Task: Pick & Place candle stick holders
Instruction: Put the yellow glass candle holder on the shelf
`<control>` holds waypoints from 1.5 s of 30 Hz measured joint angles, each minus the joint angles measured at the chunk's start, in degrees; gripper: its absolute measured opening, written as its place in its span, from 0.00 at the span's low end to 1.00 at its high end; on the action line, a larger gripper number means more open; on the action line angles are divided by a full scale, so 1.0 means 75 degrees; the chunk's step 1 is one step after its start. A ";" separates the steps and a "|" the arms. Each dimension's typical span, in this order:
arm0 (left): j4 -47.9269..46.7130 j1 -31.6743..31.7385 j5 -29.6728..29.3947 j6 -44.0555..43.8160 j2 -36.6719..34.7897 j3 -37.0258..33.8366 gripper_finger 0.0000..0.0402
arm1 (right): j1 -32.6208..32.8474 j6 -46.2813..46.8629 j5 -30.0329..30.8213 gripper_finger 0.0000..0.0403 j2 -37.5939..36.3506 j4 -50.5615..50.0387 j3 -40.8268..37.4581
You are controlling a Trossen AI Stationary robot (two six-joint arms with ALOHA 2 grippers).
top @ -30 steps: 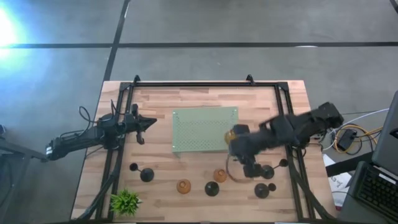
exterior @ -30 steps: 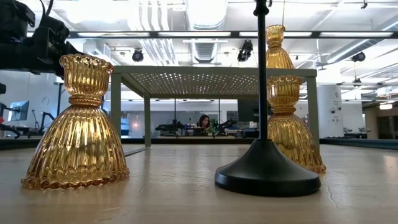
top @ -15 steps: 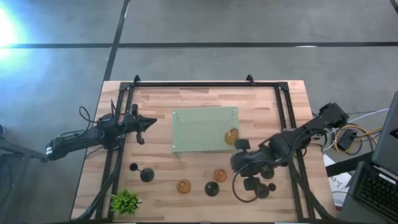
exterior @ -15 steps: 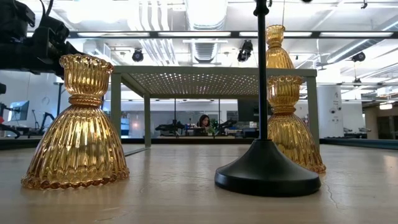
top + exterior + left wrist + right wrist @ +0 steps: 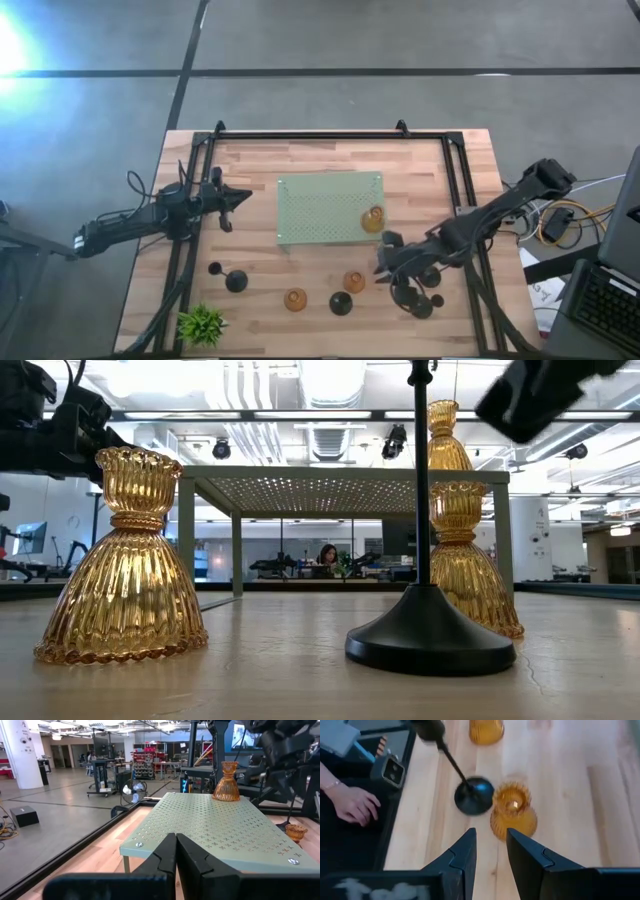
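A pale green mat stands on short legs mid-table, and one amber candle stick holder stands upright on its near right corner. Two more amber holders rest on their wide bases on the wood near the front edge, among black holders. My right gripper hangs open and slanted down, just right of the nearer amber holder, touching nothing. My left gripper waits shut, left of the mat.
A small green plant sits at the near left corner. Black frame rails run along the table's sides. A person's hand rests beyond the table's edge. Bare wood lies between the mat and the row of holders.
My right gripper has moved from above the mat's near right corner toward the table's near edge and down toward the amber holder on the wood, and its arm now shows at the top of the low view. The amber holder on the mat has stayed upright.
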 joint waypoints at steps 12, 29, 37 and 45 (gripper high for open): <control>0.0000 0.0000 0.0000 0.0001 0.0000 -0.0001 0.03 | -0.0006 -0.0650 -0.0254 0.26 0.0283 0.1053 -0.0805; 0.0000 0.0000 0.0000 0.0000 0.0000 0.0000 0.03 | -0.0070 -0.1134 0.0109 0.31 0.0958 0.1489 -0.0858; 0.0000 0.0001 -0.0002 0.0000 0.0000 0.0000 0.03 | 0.0203 0.0026 0.0089 0.29 0.1001 0.1484 -0.0862; 0.0000 0.0000 0.0000 0.0002 0.0000 -0.0002 0.03 | 0.0256 0.0603 0.0788 0.33 0.1143 0.1518 -0.0866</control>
